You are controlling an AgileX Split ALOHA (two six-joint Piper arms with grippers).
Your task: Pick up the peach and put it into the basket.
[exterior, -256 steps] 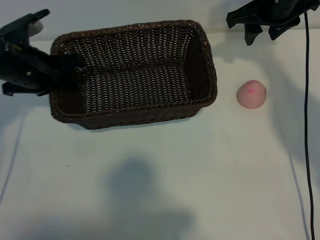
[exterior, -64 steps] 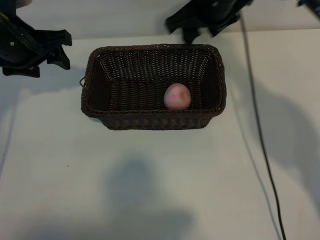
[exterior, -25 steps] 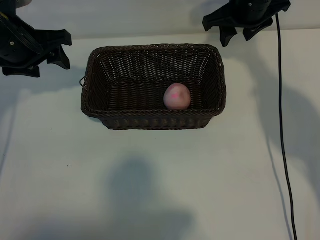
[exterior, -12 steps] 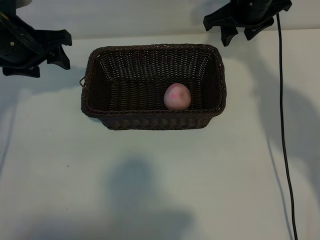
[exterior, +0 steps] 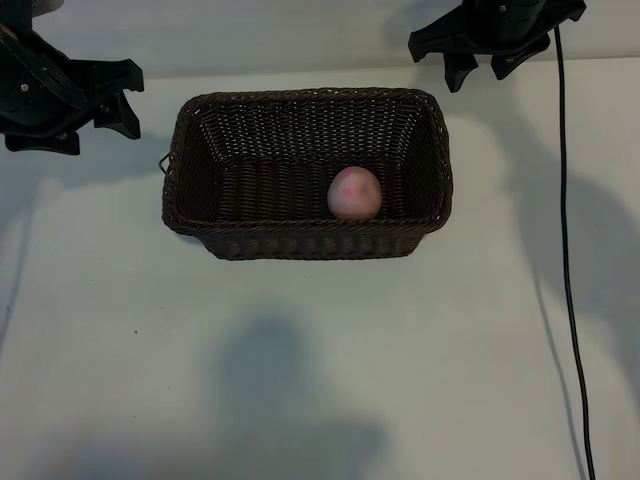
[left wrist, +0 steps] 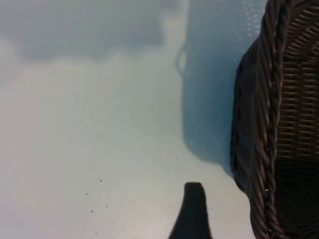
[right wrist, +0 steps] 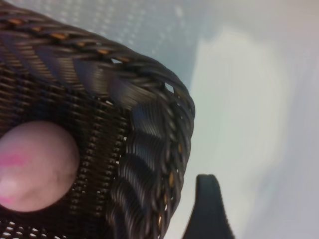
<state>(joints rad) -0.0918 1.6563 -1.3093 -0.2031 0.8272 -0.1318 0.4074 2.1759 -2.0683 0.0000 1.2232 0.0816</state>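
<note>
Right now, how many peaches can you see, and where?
1. The peach lies inside the basket, on its floor toward the right end, near the front wall. No other shows on the table; none seems hidden.

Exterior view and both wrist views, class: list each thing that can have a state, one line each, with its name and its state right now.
Peach: lying inside the basket, toward its right end, held by nothing.
Basket: upright on the table, holding the peach.
Left gripper: jaws open, empty, off the basket's left end.
Right gripper: jaws open, empty, beyond the basket's far right corner.
Table: bearing the basket.
</note>
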